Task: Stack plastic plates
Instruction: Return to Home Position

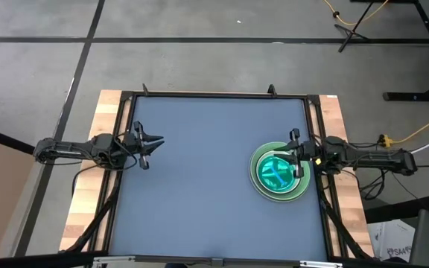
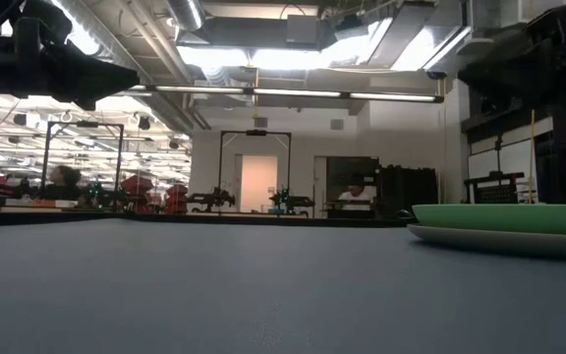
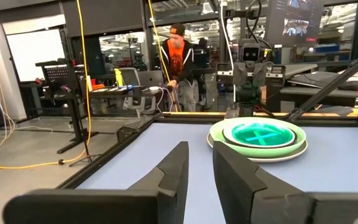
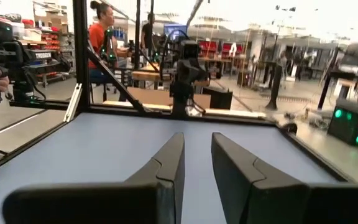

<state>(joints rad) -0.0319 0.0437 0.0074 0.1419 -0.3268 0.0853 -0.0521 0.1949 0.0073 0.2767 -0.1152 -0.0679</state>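
We see the plate stack (image 1: 274,177) at the table's (image 1: 207,186) 3 o'clock. The right gripper (image 1: 296,154), fingers slightly apart, hangs over its rim; dipping could topple it. The left gripper (image 1: 150,143), likewise apart, waits at 9.

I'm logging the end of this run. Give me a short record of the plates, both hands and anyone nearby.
plates: one stack on the right side of the table
bottom: grey plate, with light green plate on it
top: translucent blue-green plate
left hand: open, empty, at the table's left edge
right hand: open, empty, above the stack's right edge
nearby: person standing beyond the table
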